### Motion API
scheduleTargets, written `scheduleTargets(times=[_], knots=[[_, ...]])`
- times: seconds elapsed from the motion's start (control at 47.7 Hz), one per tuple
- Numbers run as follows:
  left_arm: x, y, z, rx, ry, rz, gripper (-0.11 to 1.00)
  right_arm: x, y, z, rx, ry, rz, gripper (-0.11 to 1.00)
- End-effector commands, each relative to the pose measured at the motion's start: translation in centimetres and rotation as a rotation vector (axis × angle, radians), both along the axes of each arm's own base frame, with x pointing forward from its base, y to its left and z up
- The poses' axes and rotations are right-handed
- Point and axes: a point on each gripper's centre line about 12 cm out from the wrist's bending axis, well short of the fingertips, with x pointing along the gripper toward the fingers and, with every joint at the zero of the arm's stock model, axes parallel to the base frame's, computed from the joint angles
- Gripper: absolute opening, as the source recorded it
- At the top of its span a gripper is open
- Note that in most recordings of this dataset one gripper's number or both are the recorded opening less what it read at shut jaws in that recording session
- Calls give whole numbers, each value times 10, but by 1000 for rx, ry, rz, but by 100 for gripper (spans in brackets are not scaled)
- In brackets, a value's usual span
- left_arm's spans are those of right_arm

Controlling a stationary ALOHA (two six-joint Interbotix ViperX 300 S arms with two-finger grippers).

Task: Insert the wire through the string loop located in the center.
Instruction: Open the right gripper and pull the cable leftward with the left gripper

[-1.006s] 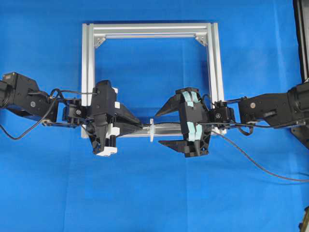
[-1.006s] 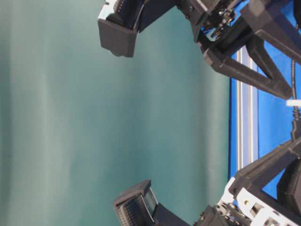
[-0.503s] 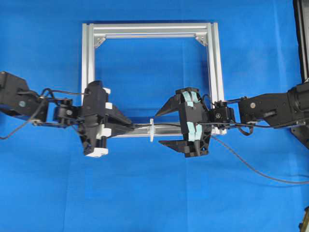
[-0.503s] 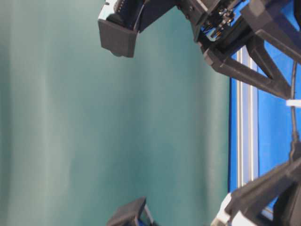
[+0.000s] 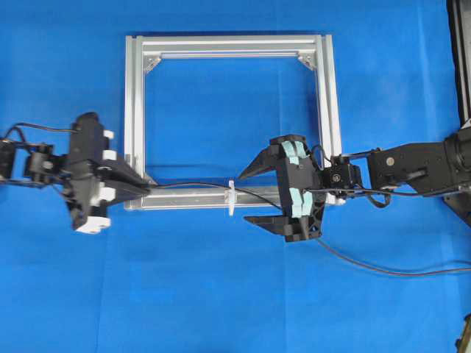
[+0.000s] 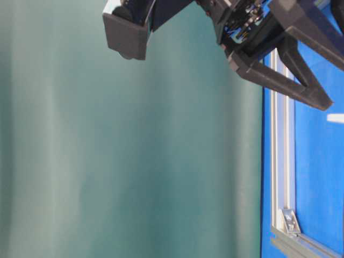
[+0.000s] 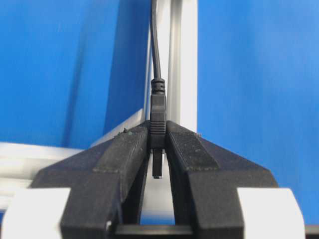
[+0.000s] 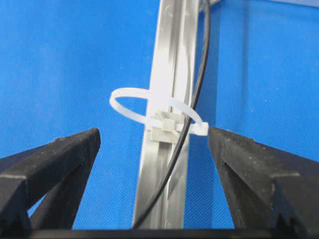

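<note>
**Wire held at frame's left corner, loop waiting between wide pincer**

On the blue surface (image 5: 221,294) lay a square silver frame (image 5: 232,43), and both arms worked along its near bar. At the bar's left end, seen from overhead, the left pincer (image 5: 144,188) was clamped on the wire (image 5: 191,185) by its plug. The left wrist view showed this closely: the two black fingers (image 7: 124,154) pressed together on the small black plug (image 7: 157,117), its tip poking down between them, and the thin cable ran straight away from the plug along the silver bar.

From the overhead view the wire stretched rightward from the left pincer, just above the near bar, toward the string loop (image 5: 231,198) at the bar's middle, and went on toward the right arm. The loop was a small white tie crossing the bar.

The right pincer (image 5: 250,194) stood with its jaws wide apart, one finger on each side of the bar, just to the right of the loop and holding nothing. In the right wrist view the white loop (image 8: 149,112) arched over the bar between the two spread fingers (image 8: 55,159), and the black cable ran past the loop's clasp on its right side; whether it passed inside the loop could not be told.
</note>
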Motion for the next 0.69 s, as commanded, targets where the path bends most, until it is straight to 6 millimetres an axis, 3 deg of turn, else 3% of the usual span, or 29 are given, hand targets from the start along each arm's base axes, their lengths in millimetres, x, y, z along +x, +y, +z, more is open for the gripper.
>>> scheduleTargets(times=[0.0,0.398,0.671], knots=[[-11,-2,7,-14,-23,-6,8,2,2,12,7,-36,3,94],[-58,3,10,-39,-32,-3,8,4,6,15,10,-45,11,94],[-60,2,13,-27,-1,-14,8,4,6,15,10,-47,11,94]])
